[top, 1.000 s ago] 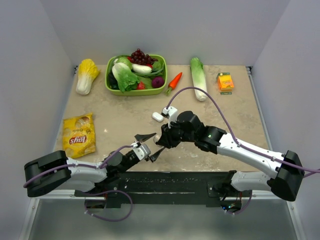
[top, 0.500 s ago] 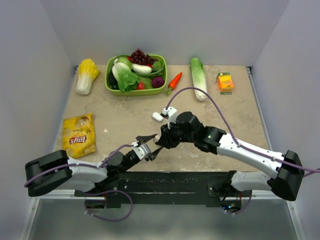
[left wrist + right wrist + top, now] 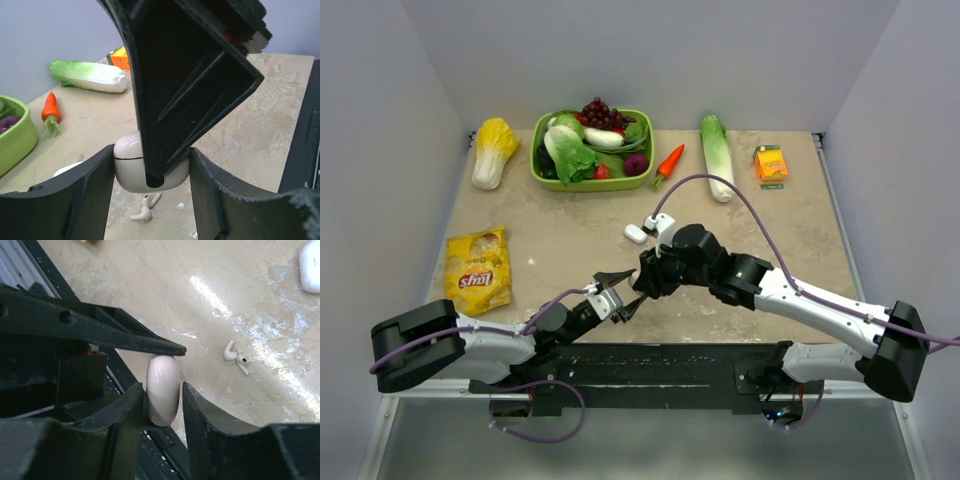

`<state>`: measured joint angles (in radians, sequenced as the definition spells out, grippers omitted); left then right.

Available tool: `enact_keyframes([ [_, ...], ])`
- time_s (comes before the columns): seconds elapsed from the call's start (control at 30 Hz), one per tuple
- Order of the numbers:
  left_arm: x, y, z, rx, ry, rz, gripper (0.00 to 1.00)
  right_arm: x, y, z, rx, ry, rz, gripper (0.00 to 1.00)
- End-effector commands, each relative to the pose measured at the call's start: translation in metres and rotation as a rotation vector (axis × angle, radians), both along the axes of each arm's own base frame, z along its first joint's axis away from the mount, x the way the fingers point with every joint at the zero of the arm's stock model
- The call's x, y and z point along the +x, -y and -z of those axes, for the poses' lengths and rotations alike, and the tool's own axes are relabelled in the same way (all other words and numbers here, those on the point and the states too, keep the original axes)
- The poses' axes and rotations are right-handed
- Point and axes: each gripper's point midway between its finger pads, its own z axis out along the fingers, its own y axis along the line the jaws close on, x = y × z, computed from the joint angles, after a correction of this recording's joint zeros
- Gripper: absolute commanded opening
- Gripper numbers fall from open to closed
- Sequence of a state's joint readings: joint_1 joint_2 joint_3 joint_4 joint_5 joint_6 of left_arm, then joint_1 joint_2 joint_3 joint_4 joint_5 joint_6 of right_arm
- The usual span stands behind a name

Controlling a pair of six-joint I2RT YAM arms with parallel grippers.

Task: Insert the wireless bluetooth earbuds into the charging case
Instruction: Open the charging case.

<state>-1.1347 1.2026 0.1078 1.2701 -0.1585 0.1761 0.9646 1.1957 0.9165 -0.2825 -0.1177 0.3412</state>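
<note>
Left pincer [image 3: 152,167] clamps case [image 3: 127,167] by its sides, aloft over desk [image 3: 175,280]. Right pincer [image 3: 164,390] straddles same case crosswise; whether it presses, cannot tell. Likely one steadies while other frees lid. Earbuds [image 3: 235,356] lie together on desk below, not yet loaded.

I work in a lab test booth: plain pale walls [image 3: 670,60] box in a beige tabletop [image 3: 570,240]. Staged props surround a green basket [image 3: 590,184] of vegetables: cabbage [image 3: 492,150] to its left, carrot [image 3: 668,162] to its right, crisp bag [image 3: 477,270] nearer my arm bases.
</note>
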Motion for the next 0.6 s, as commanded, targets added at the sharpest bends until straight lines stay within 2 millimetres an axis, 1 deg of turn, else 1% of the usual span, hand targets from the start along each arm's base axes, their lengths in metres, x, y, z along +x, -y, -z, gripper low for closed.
enact_keyframes([
  [0.0, -0.016, -0.004, -0.09, -0.305, 0.176, 0.065, 0.0, 0.009, -0.007, -0.044, 0.114, 0.069, 0.049, 0.5],
  [0.07, -0.018, -0.005, -0.091, -0.307, 0.185, 0.071, 0.0, 0.013, -0.006, -0.049, 0.121, 0.081, 0.068, 0.53],
  [0.27, -0.024, -0.006, -0.093, -0.311, 0.196, 0.098, 0.0, 0.02, -0.002, -0.064, 0.161, 0.109, 0.125, 0.57],
  [0.3, -0.023, -0.007, -0.093, -0.317, 0.192, 0.092, 0.0, 0.019, -0.001, -0.069, 0.176, 0.117, 0.126, 0.57],
  [0.43, -0.023, -0.01, -0.092, -0.32, 0.189, 0.084, 0.0, 0.016, 0.002, -0.074, 0.191, 0.121, 0.12, 0.62],
  [0.47, -0.023, -0.01, -0.092, -0.322, 0.188, 0.083, 0.0, 0.014, 0.001, -0.073, 0.187, 0.113, 0.11, 0.66],
  [0.5, -0.022, -0.011, -0.093, -0.323, 0.19, 0.081, 0.0, 0.013, 0.001, -0.071, 0.183, 0.111, 0.103, 0.68],
  [0.57, -0.023, -0.012, -0.095, -0.329, 0.201, 0.079, 0.0, 0.012, 0.003, -0.063, 0.16, 0.101, 0.106, 0.73],
])
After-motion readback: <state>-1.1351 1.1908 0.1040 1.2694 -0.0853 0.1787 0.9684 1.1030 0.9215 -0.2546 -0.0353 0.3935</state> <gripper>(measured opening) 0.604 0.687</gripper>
